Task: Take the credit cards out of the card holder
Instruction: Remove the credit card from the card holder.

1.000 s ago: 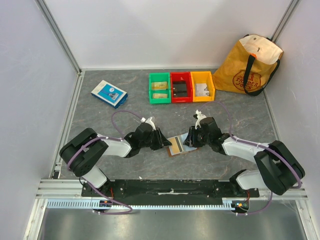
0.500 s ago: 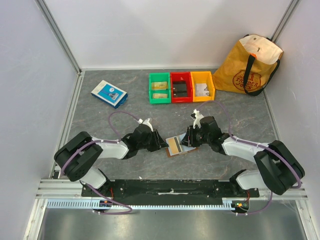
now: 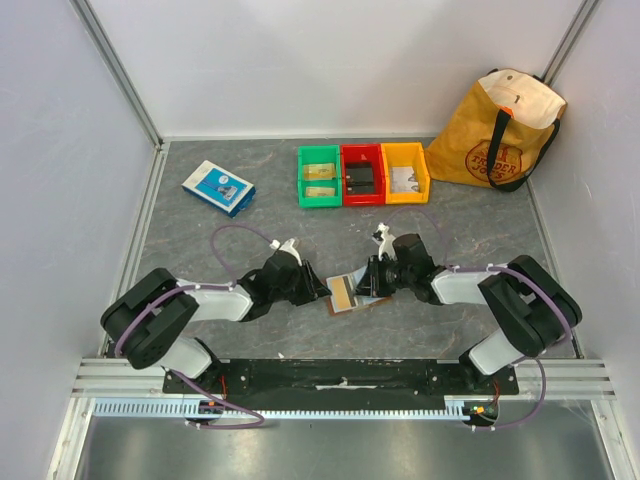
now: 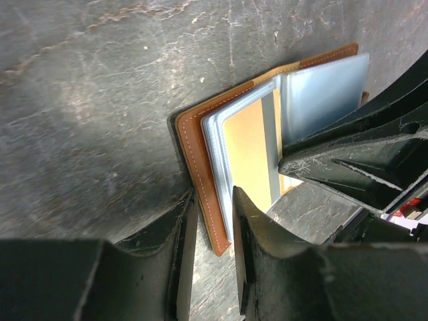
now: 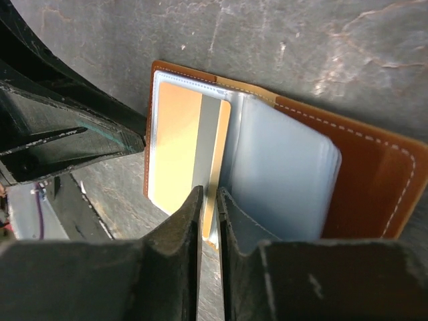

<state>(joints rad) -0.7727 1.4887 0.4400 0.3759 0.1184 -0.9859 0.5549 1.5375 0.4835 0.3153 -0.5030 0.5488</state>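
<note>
Since a second ago the right arm has folded its elbow inward and carried the right gripper (image 3: pixel 365 282) a little leftward. The small brown leather bifold card holder (image 3: pixel 350 301) has shifted slightly left as well. From above, it lies open on the grey stone-patterned table (image 3: pixel 480 235), near the middle, between the right gripper and the left gripper (image 3: pixel 318 289).

In the left wrist view, the left gripper (image 4: pixel 214 194) appears part open around the holder's stitched brown edge (image 4: pixel 194 144). A tan-gold plastic credit card (image 4: pixel 247 154) with a greyish band sits in the pale blue-grey sleeve.

In the right wrist view, the right gripper (image 5: pixel 209 192) has its fingers drawn close on either side of the card's near edge. I cannot tell whether they pinch it yet. Most of the card (image 5: pixel 177 147) is inside the sleeve.

The card is probably light, stiff and slick, with only a thin edge to grip. The exposed near edge looks the best place to take hold, pulling straight along the sleeve. The soft, light holder would likely slide unless it is kept pinned.
</note>
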